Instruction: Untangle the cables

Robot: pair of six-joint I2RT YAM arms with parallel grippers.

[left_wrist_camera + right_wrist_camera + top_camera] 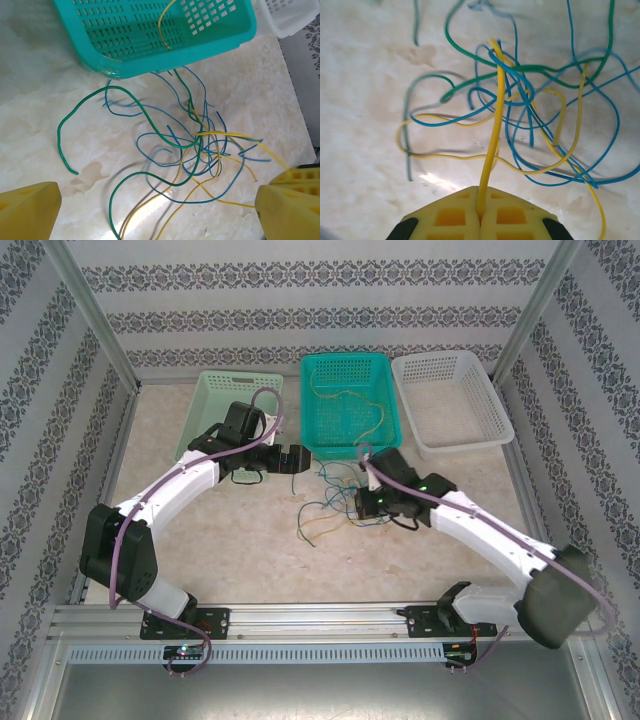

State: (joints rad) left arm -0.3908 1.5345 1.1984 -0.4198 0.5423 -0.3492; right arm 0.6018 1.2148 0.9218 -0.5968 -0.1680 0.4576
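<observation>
Looking down from above, you see the cables (335, 502) lying in a loose tangle on the counter (230, 540), just in front of the teal basket (345, 447). One separate yellow strand lies inside that basket. A pale green basket (205, 405) sits to its left and a white basket (460, 445) to its right. Your left claw (295, 458) hangs just left of the tangle. Your right claw (365, 502) is at the tangle's right edge.

From the left wrist, your left claw (157, 197) stands spread wide with nothing between its yellow fingers (30, 210). The green, blue and yellow cables (195, 145) lie on the counter (45, 100) ahead of it, below the teal basket (150, 57).

From the right wrist, your right claw (481, 216) is pinched fully closed on a yellow cable (496, 115). This cable runs straight up from the claw into the knot of the other cables (530, 95).
</observation>
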